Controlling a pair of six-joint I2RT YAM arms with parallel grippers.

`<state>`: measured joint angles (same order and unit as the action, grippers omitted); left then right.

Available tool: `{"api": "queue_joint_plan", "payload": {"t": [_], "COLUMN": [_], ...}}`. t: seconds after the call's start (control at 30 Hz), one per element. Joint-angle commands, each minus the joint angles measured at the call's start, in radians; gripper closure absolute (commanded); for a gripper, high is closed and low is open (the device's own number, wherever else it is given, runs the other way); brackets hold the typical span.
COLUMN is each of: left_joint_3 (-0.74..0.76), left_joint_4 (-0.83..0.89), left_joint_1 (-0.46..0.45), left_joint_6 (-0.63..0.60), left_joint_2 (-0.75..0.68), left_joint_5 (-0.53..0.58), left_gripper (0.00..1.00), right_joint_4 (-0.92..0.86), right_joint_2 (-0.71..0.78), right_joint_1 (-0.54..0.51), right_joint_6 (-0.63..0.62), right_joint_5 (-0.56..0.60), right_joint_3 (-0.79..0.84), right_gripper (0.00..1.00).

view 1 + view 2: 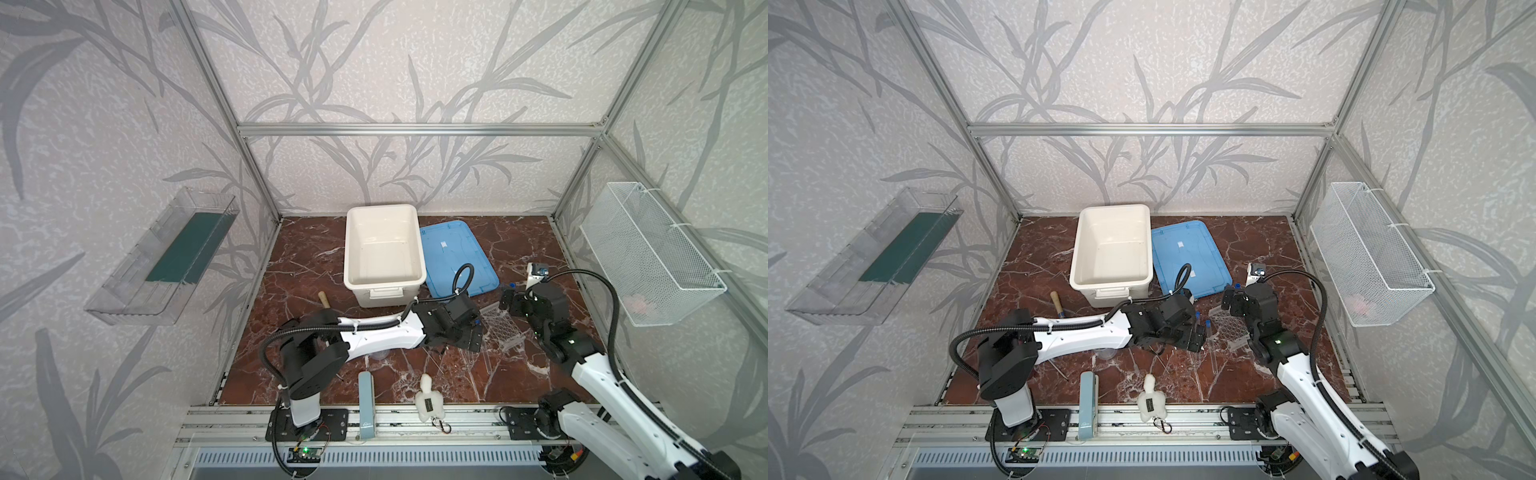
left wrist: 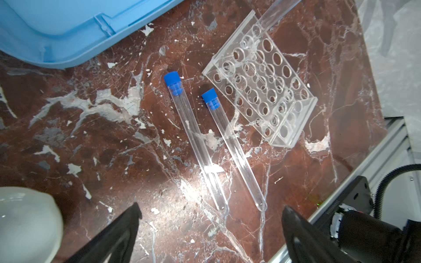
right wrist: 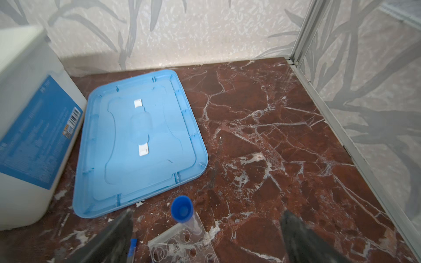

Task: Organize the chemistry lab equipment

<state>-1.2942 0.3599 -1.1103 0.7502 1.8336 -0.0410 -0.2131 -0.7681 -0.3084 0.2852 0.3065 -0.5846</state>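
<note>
Leaf-patterned paper covers the walls, and the floor of this booth is a red-brown marble table [image 1: 307,257]. At the back sits an empty white tub [image 1: 380,257], with its blue lid [image 1: 451,249] lying flat just beside it. A wire basket [image 1: 652,253] hangs on the right wall and a clear bin [image 1: 162,257] on the left one.

Both arms meet right of the middle, over the clear tube rack [image 2: 262,84], which sits on the marble just in front of the lid. One blue-capped tube [image 3: 181,210] stands in a hole near a corner of the rack. The right gripper [image 3: 207,216] is spread wide on either side of that cap, touching neither it nor the rack, and it holds nothing.

The two loose tubes [image 2: 196,148] lie side by side on the marble just beside the rack, a little apart, their blue caps toward the lid. The left gripper [image 2: 210,211] hangs over their rounded ends, jaws wide and empty.

A clear beaker [image 1: 380,354] peeks out from under the left arm. Along the front edge lie a white plush toy [image 1: 430,401] and a pale blue case [image 1: 366,405]. A wooden handle [image 1: 324,299] shows near the tub.
</note>
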Motion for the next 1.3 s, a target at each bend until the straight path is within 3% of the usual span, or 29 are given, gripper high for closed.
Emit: {"api": "queue_joint_plan", "payload": {"t": [0.0,0.17,0.43,0.57,0.67,0.9,1.0,1.27], "left_joint_3": [-0.06,-0.101,-0.167,-0.222,-0.207,-0.301,-0.315,-0.297], "left_joint_4": [0.125,0.169,0.227,0.29,0.235,0.357,0.386,0.327], "left_joint_1": [0.003,-0.001,-0.003,-0.012,-0.013,-0.022,-0.032,-0.032], "left_joint_6": [-0.023,-0.032,-0.1,-0.124,-0.132,-0.144,-0.158,-0.111], "left_joint_2": [0.035,0.093,0.165,0.208,0.211,0.293,0.306,0.279], "left_joint_5": [-0.015,-0.055,-0.098,-0.069,-0.086,-0.007,0.033,-0.018], "left_gripper": [0.09,0.21,0.29,0.37,0.38,0.55,0.56,0.54], "right_joint_4": [-0.287,-0.544,-0.66,-0.677,-0.684,-0.703,-0.697,-0.692], "right_joint_2": [0.058,0.09,0.177,0.22,0.261,0.31,0.299,0.302], "right_joint_1": [-0.001,0.005,0.004,0.005,0.005,0.005,0.005,0.005], "right_joint_6": [0.09,0.185,0.263,0.29,0.289,0.286,0.281,0.276], "right_joint_5": [-0.038,-0.206,-0.357,-0.378,-0.376,-0.353,-0.358,-0.341], "right_joint_3": [-0.088,-0.166,-0.141,-0.11,-0.097,-0.113,-0.113,-0.116], "right_gripper": [0.01,0.01,0.01,0.01,0.0,0.0,0.0,0.01]}}
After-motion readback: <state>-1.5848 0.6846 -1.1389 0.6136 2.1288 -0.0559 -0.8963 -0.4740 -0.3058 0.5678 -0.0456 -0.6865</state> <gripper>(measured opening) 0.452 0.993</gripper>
